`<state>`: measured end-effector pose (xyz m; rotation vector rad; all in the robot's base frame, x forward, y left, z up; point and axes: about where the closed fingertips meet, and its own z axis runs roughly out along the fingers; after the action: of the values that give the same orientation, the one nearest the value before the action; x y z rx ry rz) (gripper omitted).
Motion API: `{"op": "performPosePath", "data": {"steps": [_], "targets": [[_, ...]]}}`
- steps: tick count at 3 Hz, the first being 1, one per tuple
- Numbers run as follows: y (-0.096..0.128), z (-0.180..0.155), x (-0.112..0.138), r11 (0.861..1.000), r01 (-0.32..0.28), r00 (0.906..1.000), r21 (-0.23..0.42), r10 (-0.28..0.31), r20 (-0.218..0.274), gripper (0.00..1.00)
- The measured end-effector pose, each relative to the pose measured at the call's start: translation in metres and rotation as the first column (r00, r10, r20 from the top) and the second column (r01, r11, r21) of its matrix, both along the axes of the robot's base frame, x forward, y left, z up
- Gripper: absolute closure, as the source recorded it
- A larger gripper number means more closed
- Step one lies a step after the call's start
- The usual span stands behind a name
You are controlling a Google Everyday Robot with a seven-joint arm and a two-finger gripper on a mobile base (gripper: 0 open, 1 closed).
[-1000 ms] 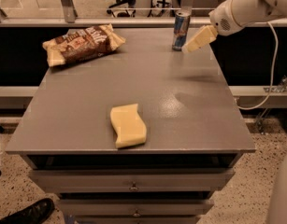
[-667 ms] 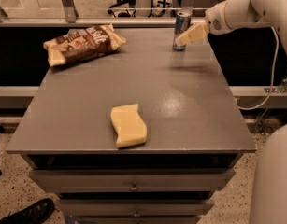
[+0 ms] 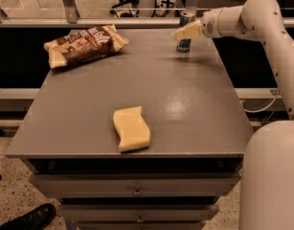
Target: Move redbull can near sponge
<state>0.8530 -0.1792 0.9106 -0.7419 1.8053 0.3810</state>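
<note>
The gripper [image 3: 181, 33] has closed in from the right and now lies across the upper part of the redbull can [image 3: 184, 45]; it does not grip it yet. The can stands unmoved at the table's [image 3: 199, 109] far corner, well apart from the sponge [image 3: 131, 128], so carrying remains

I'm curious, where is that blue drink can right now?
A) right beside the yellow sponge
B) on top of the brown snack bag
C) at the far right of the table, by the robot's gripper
C: the redbull can stands at the far right of the table, the gripper right at it, well apart from the sponge near the front edge and the snack bag.
</note>
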Motion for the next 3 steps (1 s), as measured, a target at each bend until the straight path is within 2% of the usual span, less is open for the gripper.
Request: {"op": "performPosePath", "data": {"steps": [1, 2, 3], "targets": [[0.007, -0.004, 0.007, 0.998, 0.002, 0.9999, 0.066, -0.002, -0.013, 0.12], [0.015, -0.004, 0.001, 0.994, -0.022, 0.9988, 0.106, 0.026, -0.042, 0.34], [0.034, 0.004, -0.026, 0.986, -0.096, 0.993, 0.139, 0.105, -0.055, 0.65]]}}
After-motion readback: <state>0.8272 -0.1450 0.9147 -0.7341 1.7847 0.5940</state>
